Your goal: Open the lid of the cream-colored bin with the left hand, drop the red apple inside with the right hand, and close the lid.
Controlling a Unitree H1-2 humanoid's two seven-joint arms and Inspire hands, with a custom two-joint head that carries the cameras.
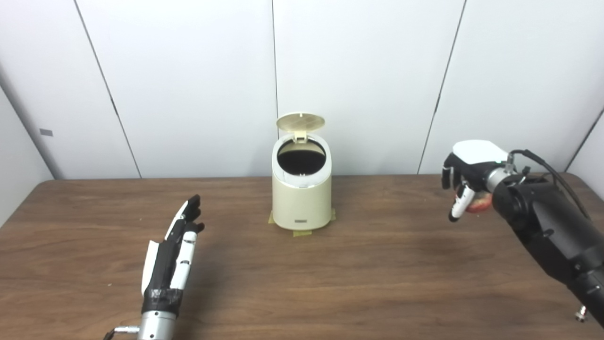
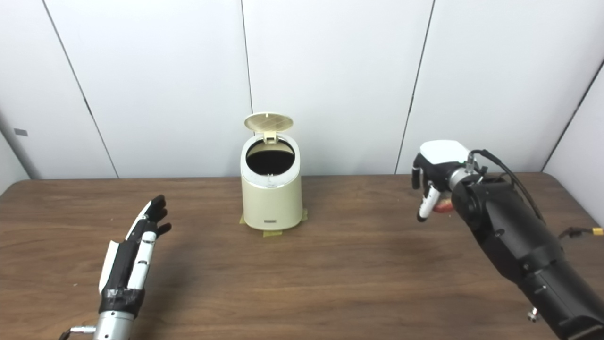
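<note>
Nearest is the left hand (image 1: pixel 172 250), flat and holding nothing, low over the brown desk (image 1: pixel 358 278). One cream bin (image 1: pixel 302 193) stands at the back on yellow tape (image 1: pixel 302 233), its one lid (image 1: pixel 300 122) up. Far right, the right hand (image 2: pixel 436 177) curls around one red apple (image 2: pixel 443 205), mostly hidden behind its fingers

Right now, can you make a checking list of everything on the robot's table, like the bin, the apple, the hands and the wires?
Surface: brown wooden table, bare wood around the bin.
Bin: cream-colored bin upright at the table's middle back, on tape patches.
Lid: lid raised, dark opening showing.
Apple: red apple, mostly hidden under the right hand.
Clutter: nothing seen.
Left hand: left hand open, fingers straight, holding nothing.
Right hand: right hand curled over the apple; grip unclear.
Cables: black cable looping on the right wrist.
Surroundings: white wall panels.
</note>
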